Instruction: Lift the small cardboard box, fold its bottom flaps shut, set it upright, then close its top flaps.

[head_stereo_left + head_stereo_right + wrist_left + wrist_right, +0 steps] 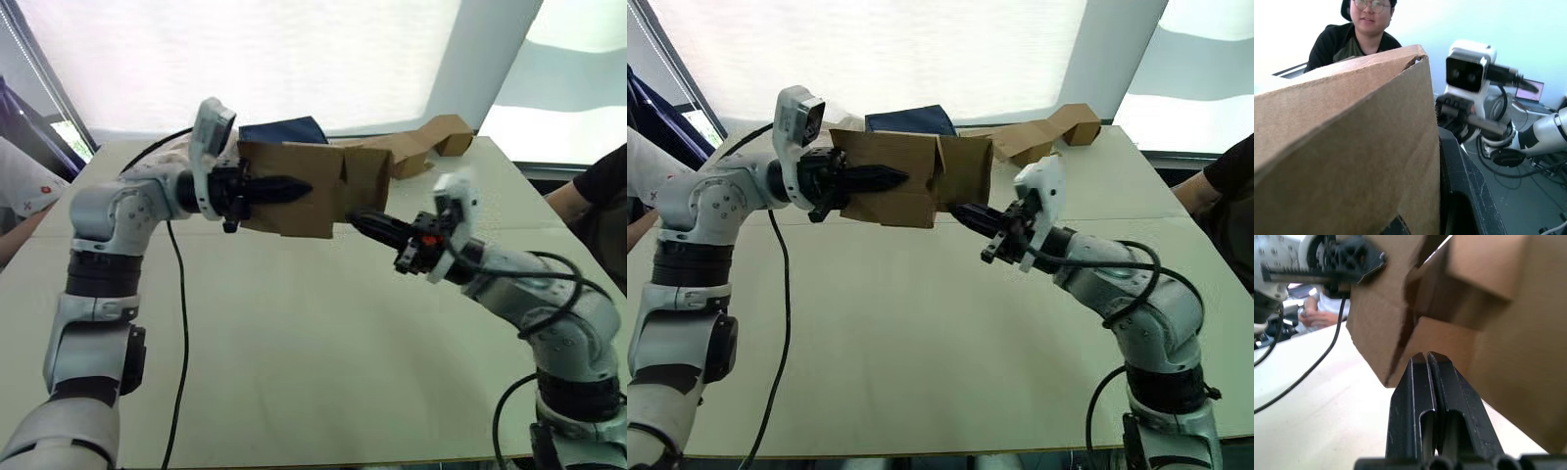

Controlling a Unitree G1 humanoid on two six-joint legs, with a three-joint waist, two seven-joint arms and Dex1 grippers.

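I had the small plain brown corrugated cardboard box (294,191) up in the air above the pale matte table (294,372). My left claw (279,189) pinched its flat side wall. My right claw (1429,363), fingers pressed together, poked its tips against a short bottom flap (1442,340).

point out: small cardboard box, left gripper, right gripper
small cardboard box (313,211): left eye view, front side panel.
left gripper (294,188): left eye view, fingertips clamped on the box wall.
right gripper (1428,358): right wrist view, closed fingertips against the box's underside.
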